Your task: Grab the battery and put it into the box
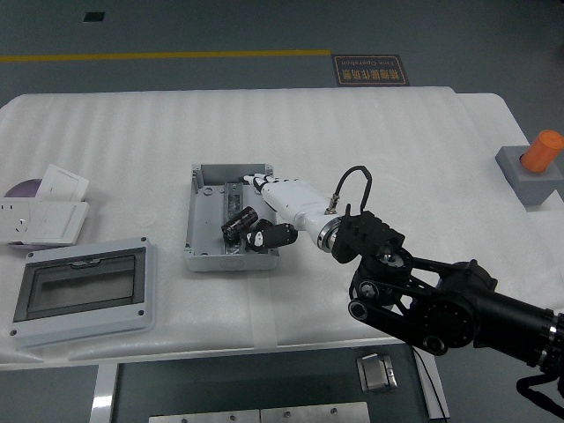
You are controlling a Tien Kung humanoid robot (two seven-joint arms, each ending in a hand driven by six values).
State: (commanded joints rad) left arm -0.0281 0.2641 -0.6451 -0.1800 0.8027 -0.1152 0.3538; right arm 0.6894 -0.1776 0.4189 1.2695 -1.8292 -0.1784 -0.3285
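- Battery [236,223] is being released inside the grey box [201,247] by the right hand [269,207], beside another already lying there.
- Hand is next to be drawn away, it is judged.

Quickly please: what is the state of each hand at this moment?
Left hand: not in view.
Right hand: over the grey box, fingers opened, letting go of a black battery that is down inside it.

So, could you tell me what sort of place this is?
Probably an industrial robotics lab: a foam-padded table, a grey floor with a yellow line, electrical enclosures like the grey box, and a right hand.
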